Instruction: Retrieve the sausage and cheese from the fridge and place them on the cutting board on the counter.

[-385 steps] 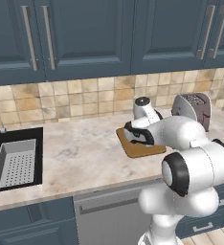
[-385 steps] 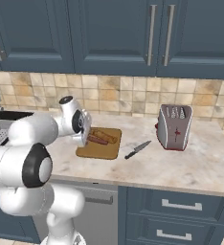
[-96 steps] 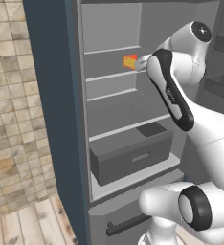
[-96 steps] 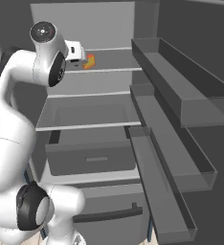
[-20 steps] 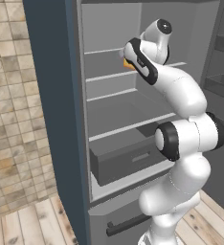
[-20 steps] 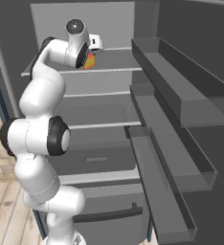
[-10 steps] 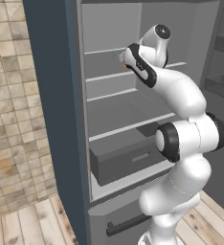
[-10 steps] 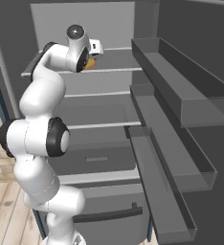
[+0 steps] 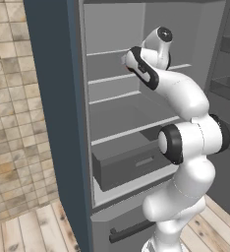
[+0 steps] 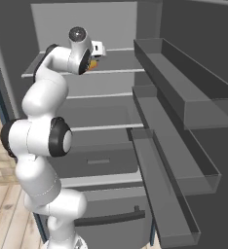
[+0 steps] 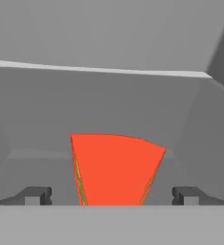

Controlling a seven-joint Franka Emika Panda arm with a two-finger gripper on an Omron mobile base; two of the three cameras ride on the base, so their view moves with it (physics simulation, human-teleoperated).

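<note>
- We see the cheese (image 11: 115, 167) as a flat, matte red-orange wedge face with thin yellow edges, broad at the top and narrowing downward, at 6 o'clock in the hand view.
- Gripper (image 11: 112, 195) — jaws spread wide apart, one dark blocky fingertip (image 11: 36, 194) at 8 o'clock of the wedge, the other at 4 o'clock; the cheese sits between them with grey gaps both sides, nothing clamped.
- Fridge (image 9: 53, 98): smooth dark blue-grey side panel, plain grey interior, thin pale shelf edges, a boxy grey drawer (image 9: 129, 167) low down.
- Right base view gives us just a sliver of orange cheese (image 10: 92, 64) at 3 o'clock of the white wrist, on the upper shelf (image 10: 113, 71); the left base view has the arm's forearm in front of that spot.
- Right base view also shows the open door's three long grey bins (image 10: 184, 102) stepping down at 3 o'clock — they crowd the arm's right side.
- Hand view: bare grey shelf floor around the wedge, back wall behind it, a side wall closing in at 2 o'clock.
- Left base view: tan tiled wall (image 9: 9, 123) and wood plank floor (image 9: 28, 229) at 8 o'clock.
</note>
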